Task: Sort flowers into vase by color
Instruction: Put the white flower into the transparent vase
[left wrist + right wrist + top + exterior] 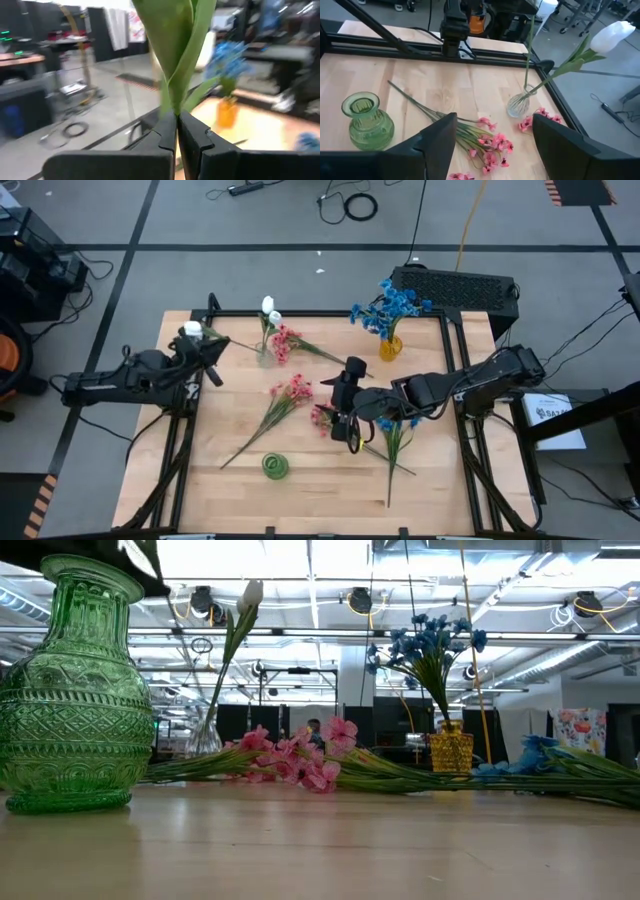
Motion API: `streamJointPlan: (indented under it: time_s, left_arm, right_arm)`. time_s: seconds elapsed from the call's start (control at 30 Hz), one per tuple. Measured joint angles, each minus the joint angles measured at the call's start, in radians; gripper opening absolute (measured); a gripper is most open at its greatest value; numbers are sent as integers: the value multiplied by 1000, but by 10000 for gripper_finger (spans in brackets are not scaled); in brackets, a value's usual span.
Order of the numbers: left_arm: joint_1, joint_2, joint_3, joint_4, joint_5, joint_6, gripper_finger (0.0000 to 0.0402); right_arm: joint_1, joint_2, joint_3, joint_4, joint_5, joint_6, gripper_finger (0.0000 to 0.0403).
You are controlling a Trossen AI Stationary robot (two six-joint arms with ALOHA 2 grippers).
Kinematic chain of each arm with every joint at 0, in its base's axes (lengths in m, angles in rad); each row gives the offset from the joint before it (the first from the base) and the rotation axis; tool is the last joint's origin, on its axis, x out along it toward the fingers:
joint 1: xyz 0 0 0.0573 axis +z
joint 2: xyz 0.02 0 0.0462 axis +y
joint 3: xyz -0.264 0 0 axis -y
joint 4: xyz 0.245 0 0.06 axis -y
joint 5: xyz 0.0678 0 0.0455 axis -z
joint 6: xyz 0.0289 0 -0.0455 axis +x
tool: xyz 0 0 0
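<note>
The left gripper (176,131) pinched a white tulip (191,330); the right gripper (492,142) gaped over pink sprigs (490,147), so its stem might slip.

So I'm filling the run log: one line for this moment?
left tool: shut on white flower | right tool: open over pink flowers

Light wooden tabletop (230,490) carried a green glass vase (275,467), amber vase (390,348), clear vase (265,356), loose pink sprigs (292,391) and blue sprigs (398,432) lying flat.
</note>
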Motion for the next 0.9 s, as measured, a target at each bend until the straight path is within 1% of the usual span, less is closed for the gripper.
streamJointPlan:
  time_s: [0.1, 0.27, 0.53, 0.7, 0.9]
  left_arm:
    - [25, 0, 0, -22, -9, -2, 10]
    - [54, 0, 0, -7, 1, -2, 11]
    - [67, 3, 0, 7, 33, -4, 10]
    - [76, 25, 0, 46, 34, 4, 10]
    - [118, 73, -19, 62, 42, 3, 11]
  right_arm:
    - [0, 0, 0, 2, 0, 0, 251]
    - [0, 0, 0, 17, 0, -15, 251]
    - [0, 0, 0, 32, 0, -32, 251]
    - [-2, 0, 0, 36, 0, -34, 251]
    - [-2, 0, 0, 39, 0, -35, 251]
